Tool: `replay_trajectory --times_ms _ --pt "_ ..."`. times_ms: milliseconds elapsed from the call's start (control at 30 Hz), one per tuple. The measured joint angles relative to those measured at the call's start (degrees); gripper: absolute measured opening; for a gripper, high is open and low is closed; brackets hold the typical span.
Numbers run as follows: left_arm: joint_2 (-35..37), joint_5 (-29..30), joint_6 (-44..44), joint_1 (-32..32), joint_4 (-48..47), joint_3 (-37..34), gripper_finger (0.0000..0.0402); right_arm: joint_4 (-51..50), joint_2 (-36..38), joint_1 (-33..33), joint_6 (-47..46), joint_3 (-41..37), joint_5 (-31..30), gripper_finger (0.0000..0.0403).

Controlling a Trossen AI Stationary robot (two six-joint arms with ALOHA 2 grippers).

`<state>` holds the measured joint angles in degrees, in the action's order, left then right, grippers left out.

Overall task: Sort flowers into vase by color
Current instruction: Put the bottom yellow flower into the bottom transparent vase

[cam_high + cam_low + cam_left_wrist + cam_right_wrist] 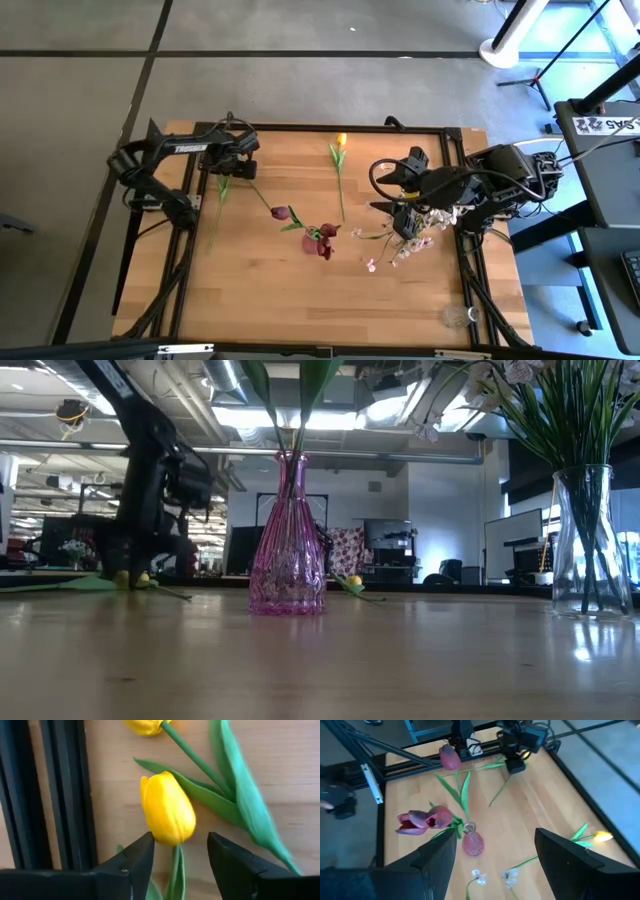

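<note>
Pink vase mid-frame, foreground | left gripper jaws spread, upper left, yellow tulip head between fingertips, stem running back under wrist | right gripper spread, right side, waiting

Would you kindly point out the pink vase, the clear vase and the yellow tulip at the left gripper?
pink vase (288, 575): low view, ribbed body.
clear vase (590, 560): low view, glass wall.
yellow tulip (167, 810): left wrist view, middle of the bloom.
left gripper (180, 855): left wrist view, between open fingertips.

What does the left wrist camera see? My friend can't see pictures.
A yellow tulip lies on the wooden table, its bloom just ahead of the left gripper, whose dark fingers are open. A second yellow tulip lies beyond it.
</note>
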<state>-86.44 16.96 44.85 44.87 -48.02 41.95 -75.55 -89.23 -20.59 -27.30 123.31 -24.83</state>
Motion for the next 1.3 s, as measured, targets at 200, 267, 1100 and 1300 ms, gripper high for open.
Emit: replay_trajectory --times_ms 200,267,1100,1300 --pt "-3.1 0.5 -1.3 0.9 -0.1 0.1 0.0106 -4.1 0.0 0.0 -2.8 0.0 3.5 0.0269" --pt "-2.7 0.4 -1.2 0.1 0.0 0.1 0.0071 -5.4 0.0 0.0 -2.9 0.0 3.5 0.0269" --pt "49.0 11.5 -17.9 -46.1 43.0 17.2 0.0020 14.4 -2.0 3.3 10.5 0.0 -3.3 0.0269" --pt "42.5 9.4 -37.9 -51.8 58.0 20.4 0.0020 35.2 -7.3 8.4 16.7 0.0 5.7 0.0269"
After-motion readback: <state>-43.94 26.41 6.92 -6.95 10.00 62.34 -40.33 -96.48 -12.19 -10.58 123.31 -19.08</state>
